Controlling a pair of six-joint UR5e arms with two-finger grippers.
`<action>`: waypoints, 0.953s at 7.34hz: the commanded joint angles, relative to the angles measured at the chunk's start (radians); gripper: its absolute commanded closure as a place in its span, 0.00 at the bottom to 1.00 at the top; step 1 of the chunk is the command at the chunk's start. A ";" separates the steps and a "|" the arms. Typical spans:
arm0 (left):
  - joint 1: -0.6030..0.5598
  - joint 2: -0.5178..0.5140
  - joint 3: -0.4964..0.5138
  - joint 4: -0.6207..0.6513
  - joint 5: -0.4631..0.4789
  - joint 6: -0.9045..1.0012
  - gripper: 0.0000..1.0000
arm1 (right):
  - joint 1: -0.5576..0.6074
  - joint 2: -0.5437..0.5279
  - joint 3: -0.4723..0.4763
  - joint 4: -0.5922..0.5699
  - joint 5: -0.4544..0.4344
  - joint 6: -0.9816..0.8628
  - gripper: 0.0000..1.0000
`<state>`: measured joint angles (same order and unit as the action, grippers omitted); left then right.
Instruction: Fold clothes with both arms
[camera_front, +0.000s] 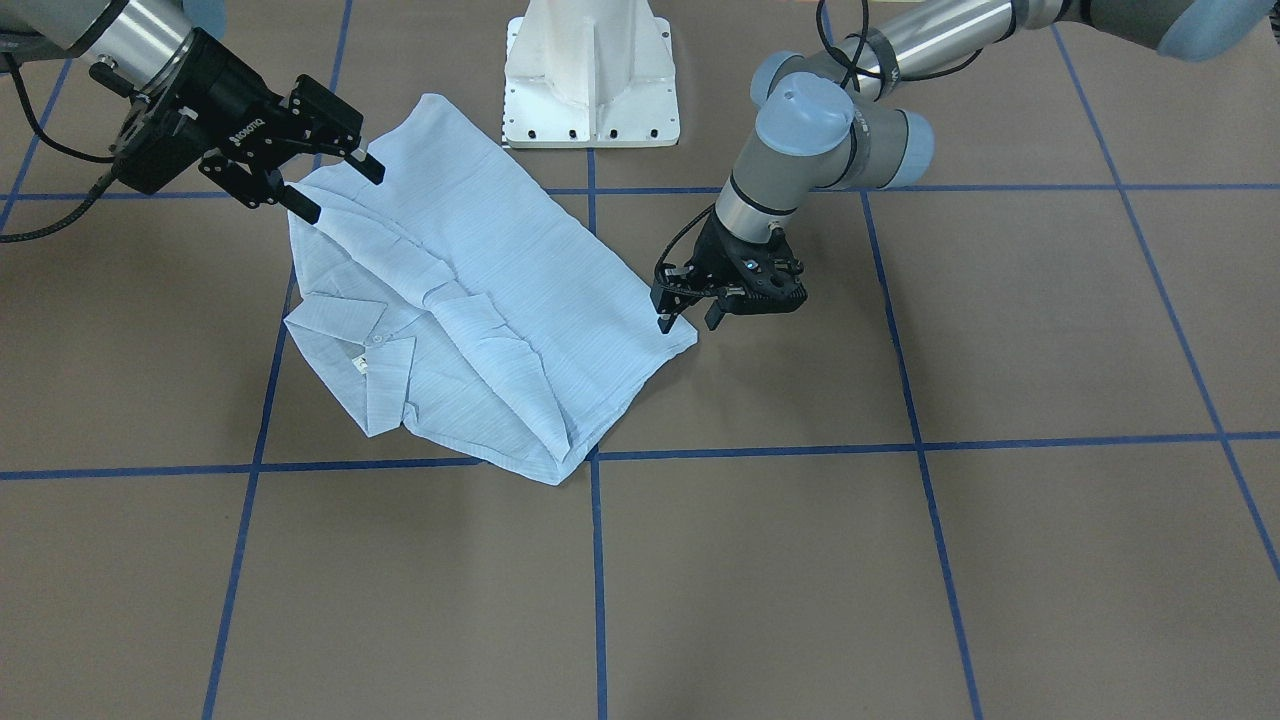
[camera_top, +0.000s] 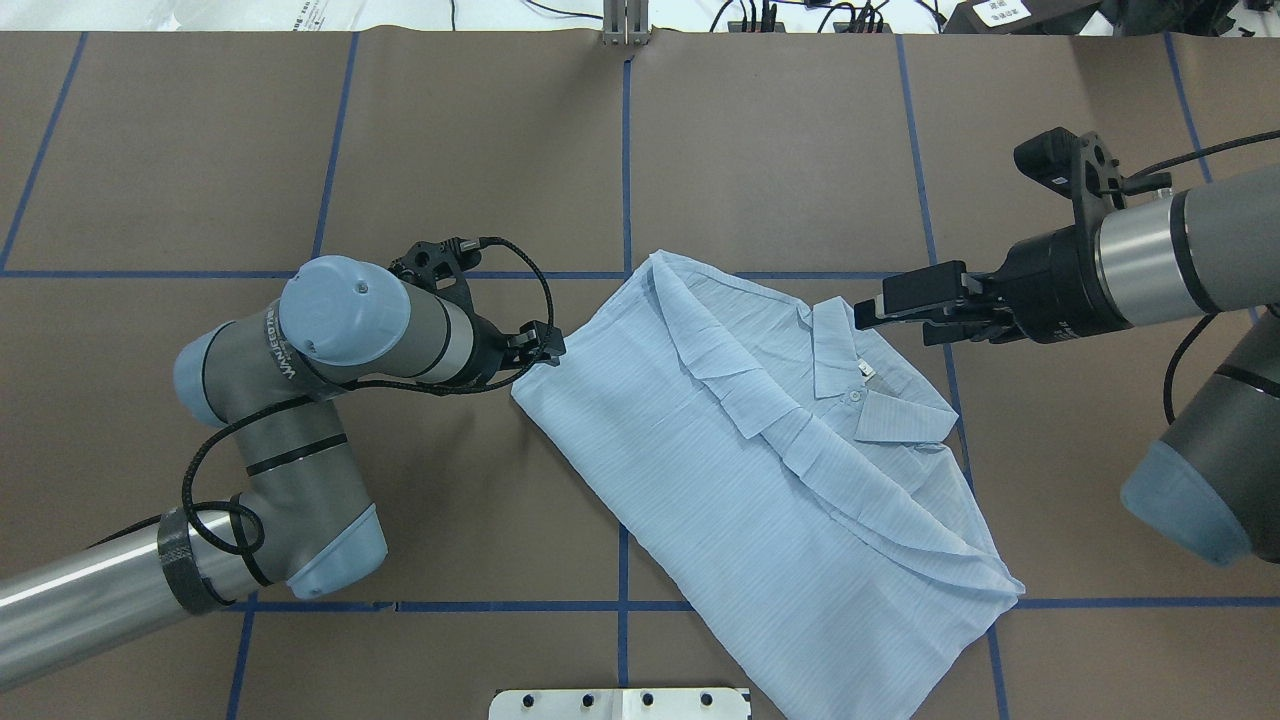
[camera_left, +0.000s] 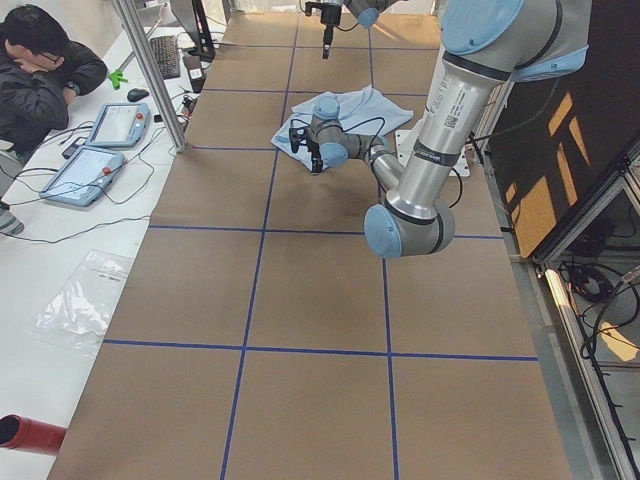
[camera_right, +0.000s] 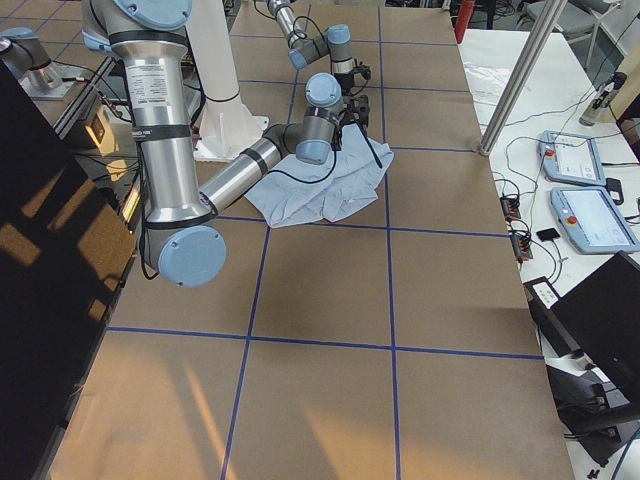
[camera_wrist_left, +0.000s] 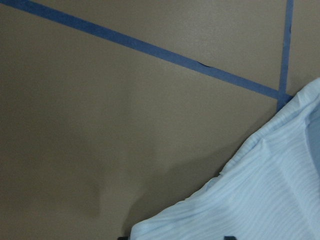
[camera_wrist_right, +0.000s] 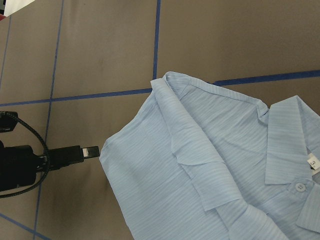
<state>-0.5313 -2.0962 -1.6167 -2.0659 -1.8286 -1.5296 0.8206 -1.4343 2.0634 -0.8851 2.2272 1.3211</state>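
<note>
Shirt (camera_top: 720, 440), sleeves folded in, body unhalved, about midway, we judge; left gripper (camera_front: 688, 322), jaws spread, at its left corner; right gripper (camera_front: 340, 192), jaws spread, near collar (camera_top: 835, 345).

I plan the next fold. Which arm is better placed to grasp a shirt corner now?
Left. The left gripper is low and open at a corner of the shirt; the right gripper is open but higher, near the collar.

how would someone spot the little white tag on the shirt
On the brown table gridded with blue tape lies a light-blue striped button-front shirt. Find its open collar, nearest the black right gripper. The small white neck tag sits inside it, beside the top white button, square where the button is round.
</note>
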 joint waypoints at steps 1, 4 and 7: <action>0.002 -0.014 0.032 0.000 0.000 -0.007 0.01 | 0.000 -0.002 0.000 0.000 0.000 0.000 0.00; 0.013 -0.038 0.073 -0.003 0.020 -0.014 0.04 | 0.000 -0.003 0.000 0.000 0.003 0.001 0.00; 0.025 -0.039 0.075 -0.003 0.020 -0.014 0.17 | 0.003 -0.006 0.001 0.000 0.006 0.001 0.00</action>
<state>-0.5119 -2.1349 -1.5429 -2.0693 -1.8089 -1.5431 0.8225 -1.4396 2.0640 -0.8845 2.2317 1.3219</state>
